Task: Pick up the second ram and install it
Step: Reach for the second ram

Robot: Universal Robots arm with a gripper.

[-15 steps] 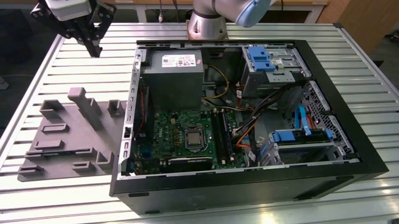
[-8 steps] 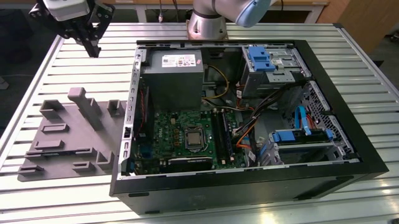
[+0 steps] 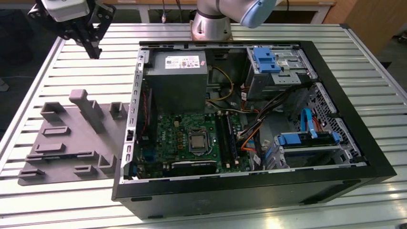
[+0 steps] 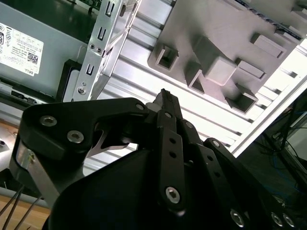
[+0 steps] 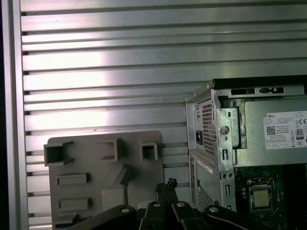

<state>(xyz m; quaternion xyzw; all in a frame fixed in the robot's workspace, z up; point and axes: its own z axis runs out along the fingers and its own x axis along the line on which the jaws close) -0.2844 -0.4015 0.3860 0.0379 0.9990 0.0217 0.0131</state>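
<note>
Below the gripper (image 3: 95, 52), jaws clenched with nothing visible between them, a grey moulded fixture (image 3: 76, 138) lies beside the open computer case (image 3: 254, 195).

Slatted aluminium worktop (image 3: 381, 62), light bouncing hard off the ribs, and really glary in both wrist views. Off the far corner at the exterior view's right there's a brown wooden panel (image 3: 375, 21) — dark floor (image 3: 9, 52) past the left edge.

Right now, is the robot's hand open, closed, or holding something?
Hand: closed, with nothing visibly held in it.
</note>
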